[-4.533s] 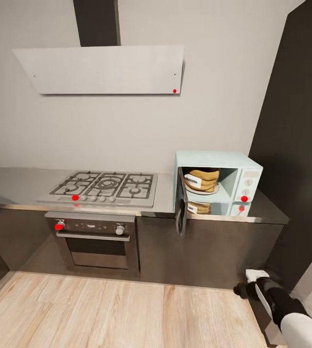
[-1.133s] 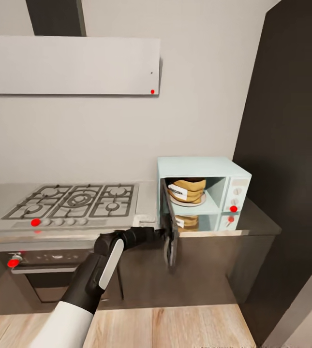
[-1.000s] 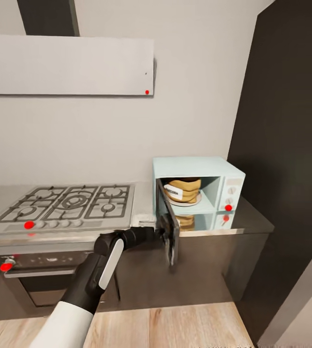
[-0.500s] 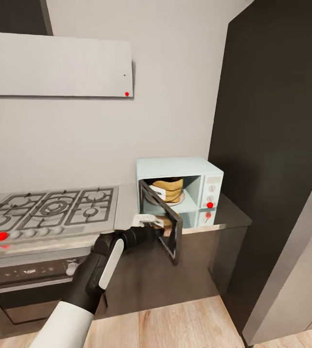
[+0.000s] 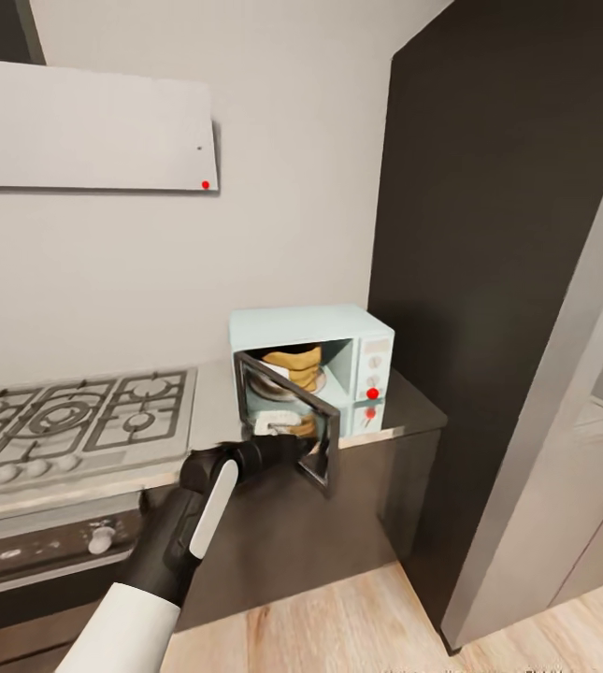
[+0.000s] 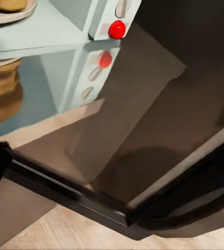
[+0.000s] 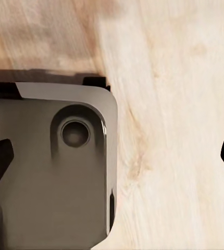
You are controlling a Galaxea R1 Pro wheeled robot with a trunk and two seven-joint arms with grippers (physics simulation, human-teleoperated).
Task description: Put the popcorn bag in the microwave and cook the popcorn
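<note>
The pale mint-blue microwave stands on the grey countertop beside a tall dark-sided fridge. Its dark glass door hangs half open. The tan popcorn bag sits inside on the turntable, and no kernels can be seen. My left gripper is against the door's outer face; I cannot make out how its jaws stand. In the left wrist view the door frame crosses close by, with the microwave's red dot beyond. My right gripper is open over the wood floor.
A steel gas hob and built-in oven lie to the left under a flat white hood. The tall dark-sided fridge walls off the right. A grey part of my own base sits below the right gripper.
The camera has swung right. My left arm came in against the door, and the door has swung from fully open to half open.
</note>
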